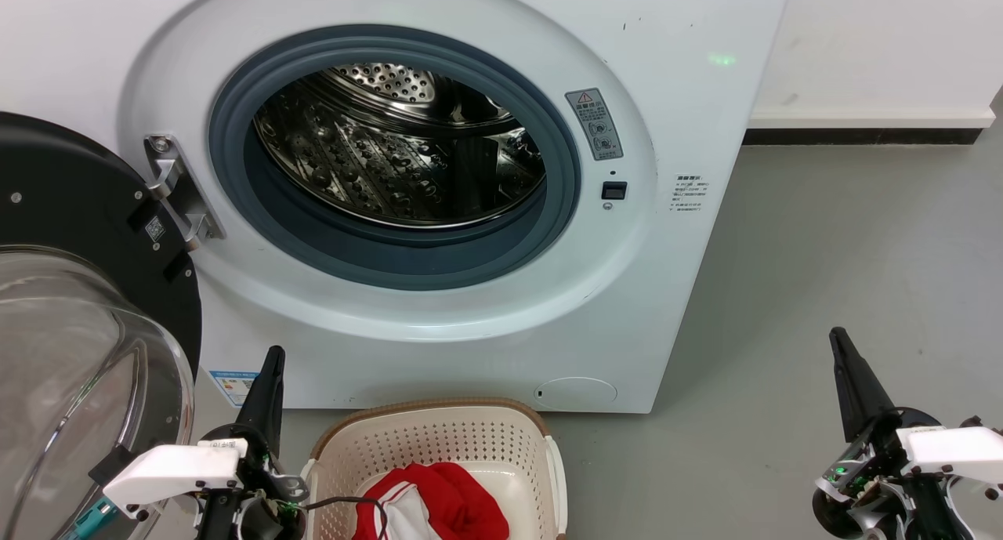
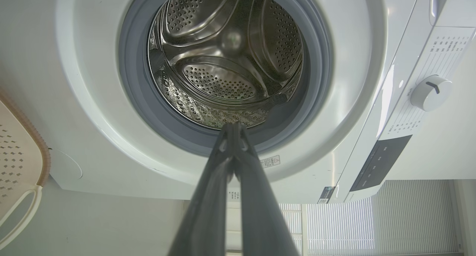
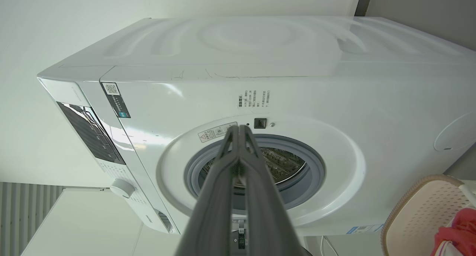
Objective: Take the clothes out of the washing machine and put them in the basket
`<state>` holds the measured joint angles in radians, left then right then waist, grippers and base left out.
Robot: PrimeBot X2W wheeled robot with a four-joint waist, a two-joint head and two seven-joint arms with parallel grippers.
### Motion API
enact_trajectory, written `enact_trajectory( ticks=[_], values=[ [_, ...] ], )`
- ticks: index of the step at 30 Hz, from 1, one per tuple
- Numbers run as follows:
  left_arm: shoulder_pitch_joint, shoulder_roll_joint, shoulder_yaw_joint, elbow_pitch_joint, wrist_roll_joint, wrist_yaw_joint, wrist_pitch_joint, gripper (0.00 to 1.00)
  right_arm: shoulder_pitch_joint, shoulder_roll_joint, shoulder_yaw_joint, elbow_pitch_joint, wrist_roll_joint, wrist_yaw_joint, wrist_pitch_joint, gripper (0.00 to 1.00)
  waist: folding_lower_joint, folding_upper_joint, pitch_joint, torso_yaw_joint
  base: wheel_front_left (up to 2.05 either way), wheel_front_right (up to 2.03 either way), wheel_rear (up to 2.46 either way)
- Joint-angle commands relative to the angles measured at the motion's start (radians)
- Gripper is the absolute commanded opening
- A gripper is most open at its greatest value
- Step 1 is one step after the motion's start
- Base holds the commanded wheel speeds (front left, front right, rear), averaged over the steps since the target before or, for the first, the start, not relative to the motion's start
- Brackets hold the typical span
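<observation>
Straight ahead in the head view stands the washing machine [image 1: 439,320]. Its black-rimmed glass door [image 1: 70,328] is swung open to the left, and the perforated steel drum [image 1: 400,148] shows bare metal inside the grey rubber ring [image 1: 407,258]. On the grey floor [image 1: 846,273] just in front of it sits the basket [image 1: 439,438]. The clothes [image 1: 447,505], red with a white panel, lie bunched in its near end. The left end effector [image 1: 274,356] rises just left of the basket, and the right end effector [image 1: 840,338] stands well apart to the right, over the floor. Each reads as one dark spike, the fingers pressed together.

Next, the left wrist view looks straight into the drum and gives more of its back wall and raised paddles than the head view does. The left end effector's [image 2: 233,126] two fingers meet at the tips, gripping nothing. A corner of the basket [image 2: 18,155] shows at that view's left edge. A white dial [image 2: 431,92] and a dark control panel [image 2: 379,163] show at its right.

Lastly, the right wrist view takes in the machine's top and control strip. The right end effector's [image 3: 240,128] fingers are likewise closed tip to tip and empty. The basket's end [image 3: 412,215] shows at the lower right with the red fabric [image 3: 459,230] in it.
</observation>
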<state>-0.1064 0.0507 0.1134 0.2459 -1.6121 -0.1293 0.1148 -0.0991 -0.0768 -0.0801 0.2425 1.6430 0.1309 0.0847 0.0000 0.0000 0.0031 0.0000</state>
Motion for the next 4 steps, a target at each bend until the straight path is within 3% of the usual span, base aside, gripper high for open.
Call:
enact_trajectory(
  ticks=[1, 4],
  values=[
    [-0.006, -0.001, 0.003, 0.001, -0.001, -0.004, 0.003, 0.0, -0.012, 0.003, -0.002, 0.002, -0.004, 0.0, 0.003, 0.0, 0.0, 0.0, 0.0, 0.0, 0.0, 0.0, 0.0],
    [-0.006, -0.001, 0.003, 0.001, -0.001, -0.004, 0.003, 0.0, -0.012, 0.004, -0.003, 0.002, -0.005, 0.0, 0.004, 0.0, 0.0, 0.0, 0.0, 0.0, 0.0, 0.0, 0.0]
  ],
)
